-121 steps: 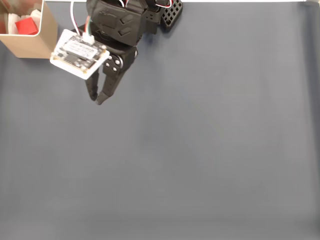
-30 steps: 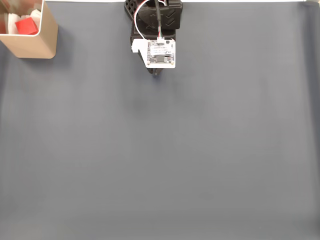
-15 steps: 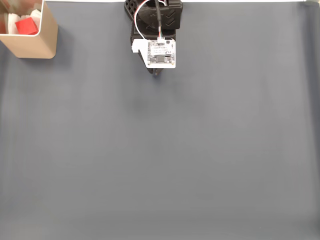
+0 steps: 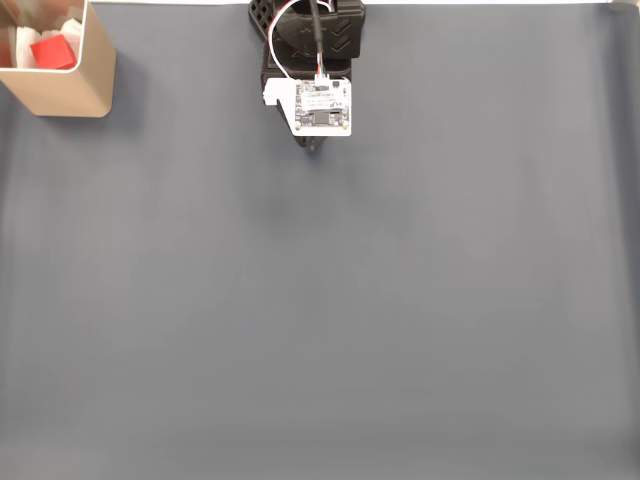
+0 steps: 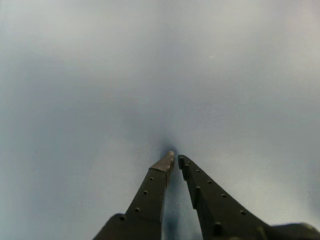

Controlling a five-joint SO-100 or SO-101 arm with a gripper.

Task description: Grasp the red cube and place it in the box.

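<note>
The red cube (image 4: pixel 52 50) lies inside the tan box (image 4: pixel 75 95) at the top left corner of the fixed view, among white lining. The arm is folded back at the top middle, and just the tip of my gripper (image 4: pixel 314 147) pokes out below the white circuit board (image 4: pixel 320 107). In the wrist view my gripper (image 5: pixel 175 159) points down close to the grey mat (image 5: pixel 100 100), its two dark fingers nearly touching at the tips with nothing between them.
The grey mat (image 4: pixel 350 320) covers the whole table. The arm's black base (image 4: pixel 308 25) sits at the top edge, well to the right of the box.
Since four seconds ago the arm has swung away from the box and folded back to the top middle, and its fingers have closed. Over the last second nothing moved.
</note>
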